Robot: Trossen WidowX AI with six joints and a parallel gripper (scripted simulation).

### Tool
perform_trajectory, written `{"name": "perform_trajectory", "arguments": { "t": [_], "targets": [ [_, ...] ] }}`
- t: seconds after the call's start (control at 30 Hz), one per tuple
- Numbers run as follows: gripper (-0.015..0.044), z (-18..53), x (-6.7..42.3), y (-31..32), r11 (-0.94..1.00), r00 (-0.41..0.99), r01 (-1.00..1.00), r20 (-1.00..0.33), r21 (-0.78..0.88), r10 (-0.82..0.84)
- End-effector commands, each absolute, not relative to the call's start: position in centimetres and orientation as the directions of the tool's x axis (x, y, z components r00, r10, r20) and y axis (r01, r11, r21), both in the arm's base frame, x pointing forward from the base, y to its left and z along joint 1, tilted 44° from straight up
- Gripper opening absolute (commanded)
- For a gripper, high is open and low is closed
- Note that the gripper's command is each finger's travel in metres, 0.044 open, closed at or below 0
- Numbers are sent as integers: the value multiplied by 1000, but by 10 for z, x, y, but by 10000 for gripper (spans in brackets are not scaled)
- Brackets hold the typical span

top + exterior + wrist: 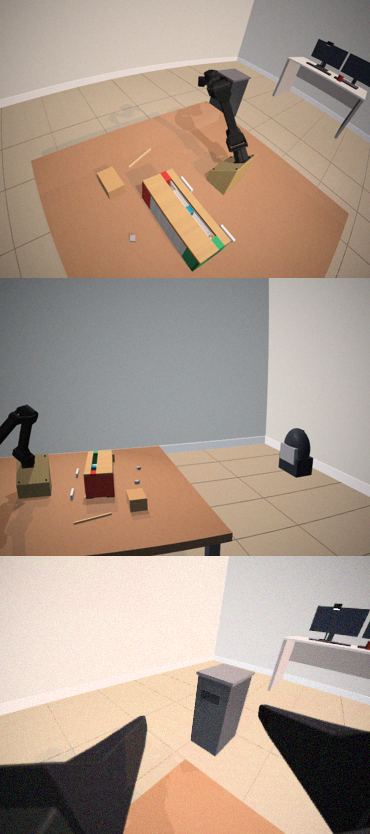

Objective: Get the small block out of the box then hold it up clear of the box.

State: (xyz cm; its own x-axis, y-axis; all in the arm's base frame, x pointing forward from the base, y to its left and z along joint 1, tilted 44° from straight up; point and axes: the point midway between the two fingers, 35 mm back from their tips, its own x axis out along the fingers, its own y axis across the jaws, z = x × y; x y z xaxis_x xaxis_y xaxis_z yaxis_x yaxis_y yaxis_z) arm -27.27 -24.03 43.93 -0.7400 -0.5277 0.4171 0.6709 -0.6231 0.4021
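Note:
The box [176, 216] [105, 463] has a wooden top with a long slot, a red end [146, 196] [99, 485] and a green end [191, 258]. Its grey-looking front panel [165, 224] faces away from the arm base. A small cyan block [189, 209] [94, 466] shows through the slot, around mid-length in the top view. Which end is the closed pocket cannot be told. My gripper [203, 716] is open and empty in the wrist view, raised high and pointing away from the box; its fingers are outside the exterior view.
On the table [268, 221] [179, 517] are a thin stick [139, 157] [92, 518] and a wooden block [110, 181] [136, 497]. Two white bars [186, 183] [227, 233] lie on the box's arm side. Two small grey cubes [138, 468] [137, 482] lie on its other side.

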Motion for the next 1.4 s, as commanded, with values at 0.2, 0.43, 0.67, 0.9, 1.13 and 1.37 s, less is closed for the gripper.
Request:
{"name": "perform_trajectory", "arguments": {
  "t": [0.2,0.43,0.67,0.9,1.13,1.37],
  "targets": [
    [400,417,-233,-299,-503,-661,734,308,456,-684],
    [400,383,-153,-365,-344,-481,780,150,522,-864],
    [400,344,-45,-406,-205,-232,789,-28,579,-972],
    [400,307,62,-409,-111,12,784,-194,610,-981],
    [400,272,162,-381,-40,226,788,-348,615,-910],
    [400,239,248,-325,28,387,805,-489,592,-781]
  ]
}}
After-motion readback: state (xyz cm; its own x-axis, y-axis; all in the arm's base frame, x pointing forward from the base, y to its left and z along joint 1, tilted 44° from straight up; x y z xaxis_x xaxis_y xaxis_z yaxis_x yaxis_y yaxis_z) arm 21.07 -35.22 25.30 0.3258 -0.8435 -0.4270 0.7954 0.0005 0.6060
